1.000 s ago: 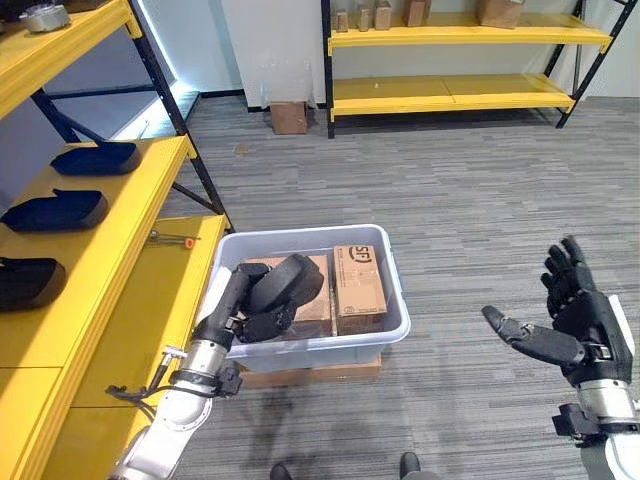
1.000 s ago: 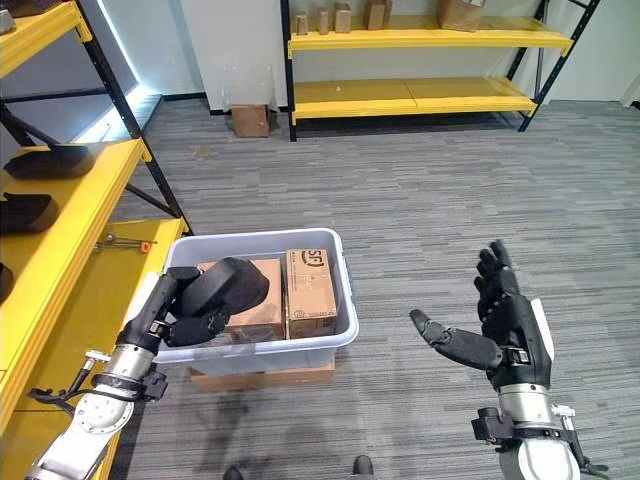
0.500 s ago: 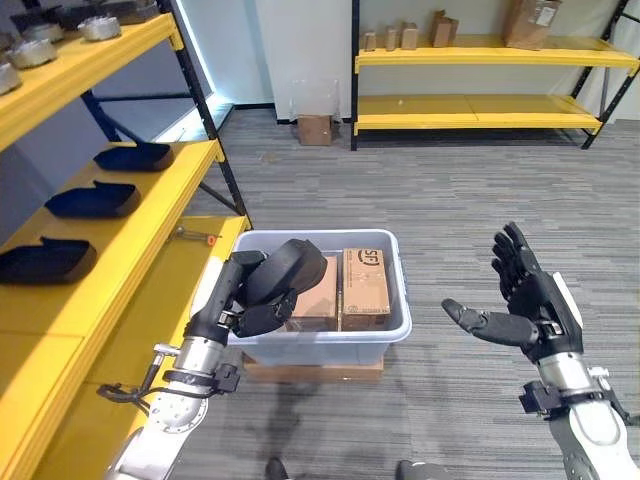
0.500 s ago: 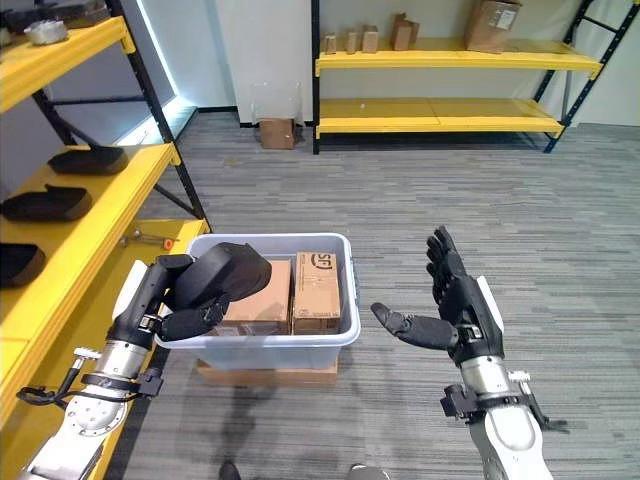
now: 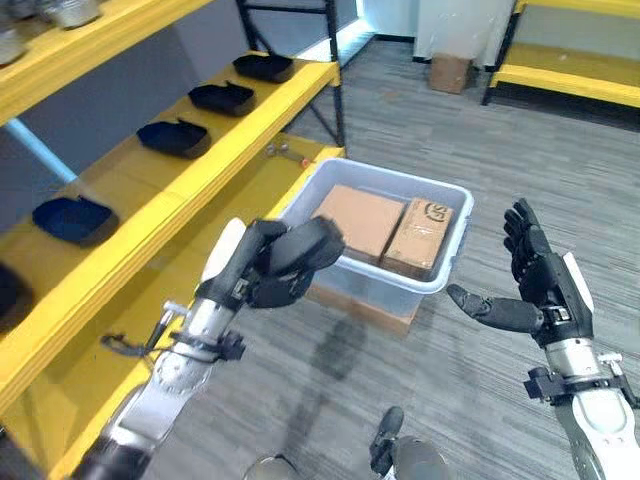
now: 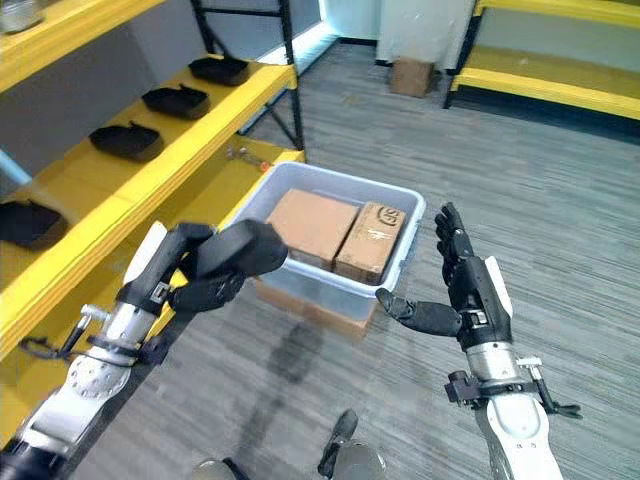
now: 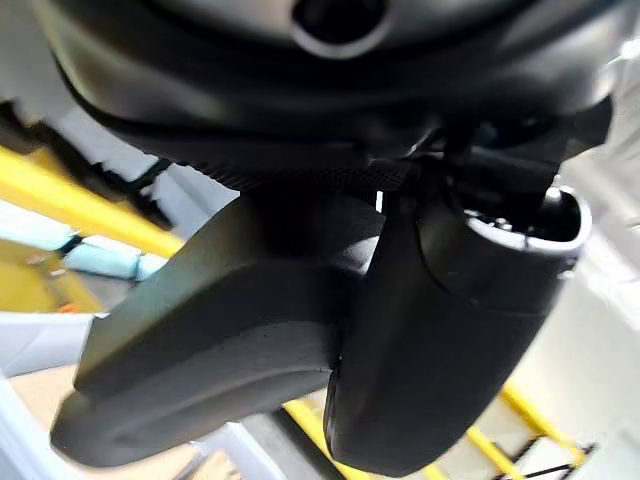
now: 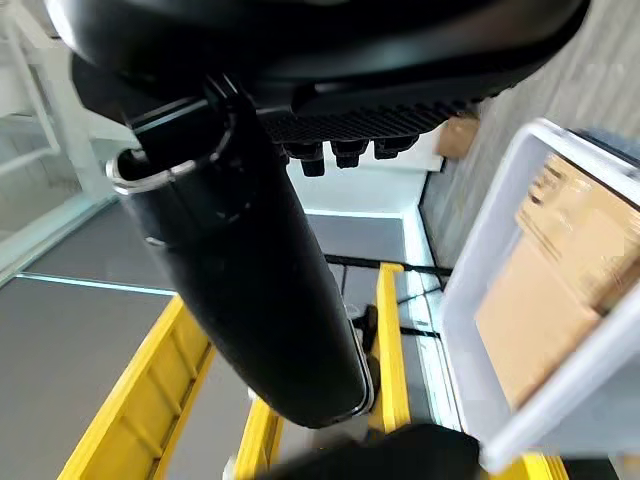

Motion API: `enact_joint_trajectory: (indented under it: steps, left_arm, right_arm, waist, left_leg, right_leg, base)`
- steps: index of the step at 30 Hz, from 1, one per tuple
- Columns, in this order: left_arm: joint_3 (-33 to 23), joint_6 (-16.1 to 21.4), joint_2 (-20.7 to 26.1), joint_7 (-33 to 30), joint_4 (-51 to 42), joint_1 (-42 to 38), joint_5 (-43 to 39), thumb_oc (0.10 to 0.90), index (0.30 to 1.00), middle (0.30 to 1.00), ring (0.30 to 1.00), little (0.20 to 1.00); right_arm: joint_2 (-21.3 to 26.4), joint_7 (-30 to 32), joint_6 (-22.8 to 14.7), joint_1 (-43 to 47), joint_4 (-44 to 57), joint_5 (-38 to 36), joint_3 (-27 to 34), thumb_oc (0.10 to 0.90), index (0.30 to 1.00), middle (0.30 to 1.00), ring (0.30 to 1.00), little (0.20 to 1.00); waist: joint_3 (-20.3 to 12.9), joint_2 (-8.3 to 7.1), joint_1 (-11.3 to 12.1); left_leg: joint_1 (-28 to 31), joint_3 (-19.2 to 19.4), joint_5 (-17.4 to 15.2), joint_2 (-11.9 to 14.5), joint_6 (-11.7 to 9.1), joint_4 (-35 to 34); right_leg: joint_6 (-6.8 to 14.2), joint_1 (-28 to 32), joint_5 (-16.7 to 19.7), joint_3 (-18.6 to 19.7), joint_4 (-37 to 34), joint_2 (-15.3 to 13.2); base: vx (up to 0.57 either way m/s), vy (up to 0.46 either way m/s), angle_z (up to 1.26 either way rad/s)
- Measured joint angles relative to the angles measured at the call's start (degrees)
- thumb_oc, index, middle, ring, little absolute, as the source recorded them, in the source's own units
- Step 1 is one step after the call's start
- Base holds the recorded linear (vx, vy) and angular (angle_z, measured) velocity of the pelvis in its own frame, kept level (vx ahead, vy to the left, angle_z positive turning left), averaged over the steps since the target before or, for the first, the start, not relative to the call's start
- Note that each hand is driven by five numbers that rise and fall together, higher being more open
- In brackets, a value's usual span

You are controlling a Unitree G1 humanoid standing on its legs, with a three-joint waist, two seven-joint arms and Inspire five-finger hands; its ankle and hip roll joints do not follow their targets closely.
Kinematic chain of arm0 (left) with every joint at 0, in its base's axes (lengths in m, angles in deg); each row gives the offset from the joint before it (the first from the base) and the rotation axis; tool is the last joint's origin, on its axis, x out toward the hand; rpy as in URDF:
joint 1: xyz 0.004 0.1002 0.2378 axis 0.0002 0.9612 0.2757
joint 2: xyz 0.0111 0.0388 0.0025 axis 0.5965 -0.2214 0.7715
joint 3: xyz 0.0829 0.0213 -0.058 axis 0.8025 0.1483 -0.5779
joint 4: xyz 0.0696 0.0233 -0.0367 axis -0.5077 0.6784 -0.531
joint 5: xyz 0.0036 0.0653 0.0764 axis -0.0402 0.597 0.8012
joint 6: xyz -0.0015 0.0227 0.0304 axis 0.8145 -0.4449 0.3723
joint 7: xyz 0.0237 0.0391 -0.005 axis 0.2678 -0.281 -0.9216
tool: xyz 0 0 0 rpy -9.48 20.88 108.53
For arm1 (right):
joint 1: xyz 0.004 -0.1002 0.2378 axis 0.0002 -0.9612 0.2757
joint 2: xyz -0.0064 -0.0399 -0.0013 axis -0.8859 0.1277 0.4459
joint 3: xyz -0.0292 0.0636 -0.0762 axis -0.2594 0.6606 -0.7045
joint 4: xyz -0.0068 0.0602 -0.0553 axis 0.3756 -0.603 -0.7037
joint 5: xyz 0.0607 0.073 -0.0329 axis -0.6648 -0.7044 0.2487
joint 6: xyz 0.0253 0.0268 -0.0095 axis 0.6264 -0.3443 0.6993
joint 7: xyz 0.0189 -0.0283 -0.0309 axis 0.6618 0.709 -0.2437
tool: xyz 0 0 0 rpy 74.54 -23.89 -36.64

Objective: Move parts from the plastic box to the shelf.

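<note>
My left hand (image 5: 243, 278) is shut on a black rounded part (image 5: 305, 250), held in the air at the near-left corner of the plastic box (image 5: 437, 284), beside the yellow shelf (image 5: 200, 182). In the left wrist view the matte part (image 7: 200, 350) lies against the thumb (image 7: 440, 340). The pale box holds two cardboard cartons (image 5: 360, 220). To the right of the box my right hand (image 5: 545, 290) is open, palm toward it, holding nothing. The right wrist view looks past its thumb (image 8: 250, 270) to the box rim (image 8: 480, 260).
Several dark blue trays (image 5: 175, 138) sit in a row on the yellow shelf at the left. A small tool with an orange end (image 5: 285, 152) lies on the lower shelf board. The plastic box stands on a flat carton (image 5: 365, 310). Another carton (image 5: 450, 72) stands far back.
The camera has turned left toward the shelf. My left hand has carried the black part from over the box's left edge to outside its near corner. The right hand stays open.
</note>
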Motion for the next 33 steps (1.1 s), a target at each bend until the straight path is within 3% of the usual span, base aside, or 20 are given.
enact_joint_trajectory:
  steps: [3,5,7,8,9,10,11,12,16,18,20,22,24,27,28,29,30,31,32,33]
  left_arm:
    - [3.11,0.7,-0.97,-0.06,-0.2,-4.85,0.67,0.4,0.3,0.3,0.3,0.3]
    - [6.97,0.6,-1.4,-0.07,1.59,-9.14,1.04,0.4,0.3,0.3,0.3,0.3]
    - [8.2,0.99,-1.74,-0.02,0.99,-7.87,2.34,0.4,0.3,0.3,0.3,0.3]
    - [8.29,0.86,-1.42,-0.21,1.01,-7.52,2.62,0.4,0.3,0.3,0.3,0.3]
    - [8.13,0.78,-0.03,-0.35,0.8,-4.99,3.38,0.4,0.3,0.3,0.3,0.3]
    - [7.78,0.59,0.22,-0.32,0.5,-3.95,4.61,0.4,0.3,0.3,0.3,0.3]
    - [7.79,0.56,1.82,-0.3,-0.25,-3.69,4.87,0.4,0.3,0.3,0.3,0.3]
    - [7.22,0.56,2.12,-0.51,-0.54,-3.07,5.11,0.4,0.3,0.3,0.3,0.3]
    - [4.41,0.57,2.32,-0.52,-0.83,-0.74,6.27,0.4,0.3,0.3,0.3,0.3]
    - [3.2,0.58,2.34,-0.51,-1.06,1.4,7.31,0.4,0.3,0.3,0.3,0.3]
    - [3.12,0.63,2.25,-0.5,-1.56,2.83,7.38,0.4,0.3,0.3,0.3,0.3]
    - [2.65,0.83,3.47,-0.52,-1.86,4.56,7.38,0.4,0.3,0.3,0.3,0.3]
    - [2.56,0.48,3.09,-0.51,-1.7,6.84,7.38,0.4,0.3,0.3,0.3,0.3]
    - [2.56,0.44,3.8,-0.68,-1.62,6.91,7.3,0.4,0.3,0.3,0.3,0.3]
    - [2.86,0.38,3.44,-1.86,0.13,5.11,7.27,0.4,0.3,0.3,0.3,0.3]
    - [3.9,0.45,3.04,-1.87,1.57,2.91,7.27,0.4,0.3,0.3,0.3,0.3]
    - [4.24,0.46,2.76,-1.74,2.27,1.67,7.27,0.4,0.3,0.3,0.3,0.3]
    - [4.16,0.46,2.74,-1.67,2.42,1.13,7.25,0.4,0.3,0.3,0.3,0.3]
    - [4.1,0.53,2.41,-1.62,2.4,1.18,7.26,0.4,0.3,0.3,0.3,0.3]
    - [4.06,0.53,1.75,-1.63,2.39,1.33,7.27,0.4,0.3,0.3,0.3,0.3]
  right_arm:
    - [-0.26,0.87,0.39,-0.6,-0.13,0.04,0.09,0.9,1.0,1.0,1.0,1.0]
    - [-1.87,2.05,0.55,-0.56,-1.07,0.01,0.05,0.9,1.0,1.0,1.0,1.0]
    - [-3.48,2.07,0.4,-0.85,-1.69,0.45,1.09,0.9,1.0,1.0,1.0,1.0]
    - [-4.17,2.7,0.41,-0.69,-2.09,0.53,1.47,0.9,1.0,1.0,1.0,1.0]
    - [-4.22,2.8,0.74,0.55,-3.32,1.08,1.13,0.9,1.0,1.0,1.0,1.0]
    - [-4.39,2.83,0.82,0.45,-3.47,1.07,1.73,0.9,1.0,1.0,1.0,1.0]
    - [-5.43,2.83,1.35,0.09,-3.42,1.15,1.53,0.9,1.0,1.0,1.0,1.0]
    - [-5.12,2.79,1.76,0.49,-3.52,1.77,1.33,0.9,1.0,1.0,1.0,1.0]
    - [-4.23,2.66,1.6,2.59,-3.1,2.26,-2.16,0.9,1.0,1.0,1.0,1.0]
    - [-4.29,2.28,1.69,1.3,-3.1,2.26,-3.93,0.9,1.0,1.0,1.0,1.0]
    - [-4.44,2.0,1.87,-0.4,-3.1,2.26,-4.53,0.9,1.0,1.0,1.0,1.0]
    - [-6.11,1.55,2.08,-2.23,-3.07,2.28,-5.42,0.9,1.0,1.0,1.0,1.0]
    - [-6.08,1.48,2.32,-2.15,-2.95,2.27,-5.95,0.9,1.0,1.0,1.0,1.0]
    - [-5.59,0.53,2.94,-1.68,-2.93,2.32,-8.39,0.9,1.0,1.0,1.0,1.0]
    - [-5.51,-0.09,2.83,-0.53,-2.56,2.88,-9.46,0.9,1.0,1.0,1.0,1.0]
    - [-5.59,-0.25,2.63,-0.46,-2.38,3.07,-9.44,0.9,1.0,1.0,1.0,1.0]
    - [-5.56,-0.36,2.66,-0.81,-2.41,3.24,-9.4,0.9,1.0,1.0,1.0,1.0]
    - [-5.62,-0.53,2.72,-1.25,-2.41,3.24,-9.37,0.9,1.0,1.0,1.0,1.0]
    - [-5.6,-0.52,2.71,-2.28,-2.42,3.23,-9.23,0.9,1.0,1.0,1.0,1.0]
    - [-5.55,-0.62,2.71,-2.91,-2.43,3.24,-9.1,0.9,1.0,1.0,1.0,1.0]
  waist:
    - [-0.23,1.81,-2.25]
    - [-0.31,0.54,-3.14]
    - [-1.16,-0.44,-2.0]
    - [-1.41,-0.73,-0.88]
    - [-2.83,1.14,1.26]
    - [-4.16,2.19,2.5]
    - [-5.18,-0.84,2.22]
    - [-5.36,-1.46,2.86]
    - [-5.71,-3.98,4.75]
    - [-6.17,-5.15,4.26]
    - [-6.53,-5.37,4.02]
    - [-8.67,-9.1,3.96]
    - [-8.56,-7.42,3.41]
    - [-7.66,-5.23,2.47]
    - [-6.76,-4.34,-0.34]
    - [-5.91,-3.35,-2.3]
    - [-5.39,-3.16,-3.29]
    - [-4.9,-3.7,-4.01]
    - [-4.77,-5.07,-4.13]
    - [-4.64,-5.46,-4.37]
  left_leg:
    - [4.36,1.08,-5.15,-3.15,2.1,-6.8]
    - [3.17,2.36,-9.37,-6.51,5.44,-13.5]
    - [3.64,5.68,-5.22,-9.6,5.0,-16.73]
    - [3.23,3.89,-4.64,-11.08,5.61,-16.89]
    - [1.91,3.88,-3.61,-11.44,7.87,-19.18]
    - [0.09,3.9,-2.32,-11.57,9.05,-22.05]
    - [0.24,2.31,-1.21,-14.22,8.27,-23.48]
    - [-0.6,1.11,-0.62,-14.23,8.29,-23.58]
    - [-0.78,-1.36,1.01,-16.82,9.07,-25.37]
    - [-0.85,-1.96,0.61,-17.89,10.68,-26.42]
    - [-0.92,-1.95,0.48,-18.56,11.15,-27.94]
    - [-1.65,-3.48,1.79,-22.39,13.29,-29.01]
    - [-1.6,-5.25,2.88,-24.0,15.25,-30.61]
    - [0.04,-8.12,3.5,-24.74,17.4,-33.44]
    - [0.2,-9.96,3.84,-24.75,19.1,-34.96]
    - [0.48,-11.5,4.68,-24.63,19.05,-36.47]
    - [0.81,-11.83,5.02,-24.65,18.49,-37.58]
    - [1.36,-11.48,5.44,-25.11,17.55,-38.24]
    - [2.31,-11.03,4.56,-26.46,17.81,-38.35]
    - [2.39,-11.03,3.56,-26.97,18.37,-37.91]
  right_leg:
    - [2.73,-3.49,-0.39,-0.02,1.02,-1.19]
    - [5.13,-5.44,0.74,-1.3,4.62,-6.2]
    - [8.34,-5.98,-1.77,0.31,7.18,-9.89]
    - [7.92,-5.83,-0.5,0.06,6.6,-10.97]
    - [11.73,-6.25,-3.9,-1.32,6.83,-11.71]
    - [9.95,-7.55,-4.93,-0.41,20.02,-14.66]
    - [11.22,-4.15,-5.66,-0.98,19.41,-15.64]
    - [7.87,-3.04,-2.97,-1.93,15.37,-14.18]
    - [10.0,-1.69,0.69,-2.38,9.17,-13.09]
    - [12.99,-0.54,0.54,-4.16,7.43,-14.25]
    - [12.08,0.15,1.13,-4.71,10.53,-16.1]
    - [10.89,4.81,3.76,-4.1,8.82,-17.91]
    - [9.39,4.84,8.28,-4.51,11.18,-19.95]
    - [12.07,1.48,5.51,2.64,16.05,-21.19]
    - [13.85,-3.5,0.73,24.11,15.09,-14.08]
    - [14.9,-5.66,-1.84,33.88,12.46,-8.54]
    - [14.82,-7.72,-2.97,37.54,10.42,-5.3]
    - [14.36,-9.05,-2.69,36.68,9.18,-4.18]
    - [13.04,-11.41,-1.32,32.33,8.1,-3.84]
    - [14.19,-12.71,0.04,29.35,5.75,-3.44]
  base:
    - [-0.1,0.217,0.94]
    - [-0.04,0.277,1.36]
    - [0.02,0.446,1.57]
    - [0.04,0.477,0.93]
    - [0.05,0.417,0.72]
    - [0.06,0.471,0.96]
    - [0.06,0.27,0.99]
    - [0.05,0.195,0.59]
    - [0.04,0.187,-0.09]
    - [0.04,0.168,-0.06]
    - [0.05,0.194,0.23]
    - [0.11,0.298,0.7]
    - [0.09,0.212,0.75]
    - [0.08,0.14,0.42]
    - [0.08,0.117,0.48]
    - [0.08,0.071,0.6]
    - [0.04,-0.004,0.43]
    - [0.07,-0.044,0.1]
    - [0.06,-0.065,0.02]
    - [0.07,-0.082,-0.11]
